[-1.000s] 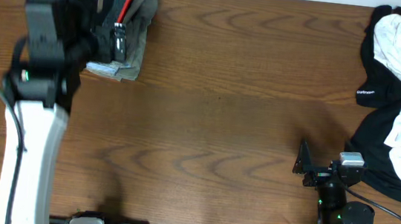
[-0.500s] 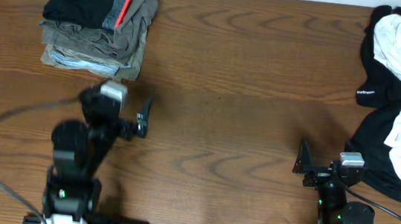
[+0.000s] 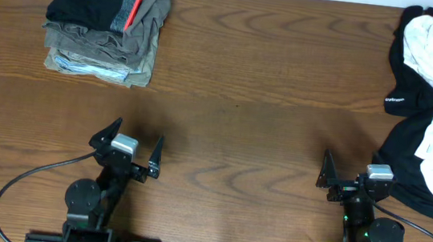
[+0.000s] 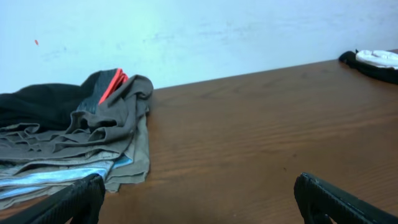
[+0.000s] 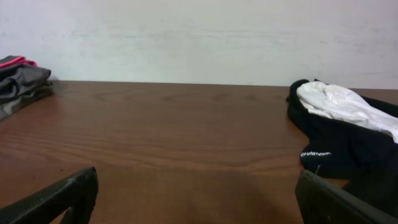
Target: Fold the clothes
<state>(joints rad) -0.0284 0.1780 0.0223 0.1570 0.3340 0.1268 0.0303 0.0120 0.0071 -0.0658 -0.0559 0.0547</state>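
Overhead: left gripper [image 3: 131, 146] and right gripper [image 3: 352, 184] resting at near counter [image 3: 251, 100] edge, both gaping wide, holding nothing. Folded stack [image 3: 106, 25] lying far left. Unfolded clothes [image 3: 423, 110] heaping far right.
Left wrist: leggings [image 4: 43, 106] topping stack.
Right wrist: clothes lying ahead-right, apart from fingers.
Judging: pausing between garments. Next move calling for right gripper reaching to the heap, pinching one edge.

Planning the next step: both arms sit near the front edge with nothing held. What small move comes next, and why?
Probably send the right gripper, open and empty, toward the loose black and white pile at the right edge of the table, close beside it, to take one garment. The folded stack at far left looks done, and the left gripper is much farther from the pile.
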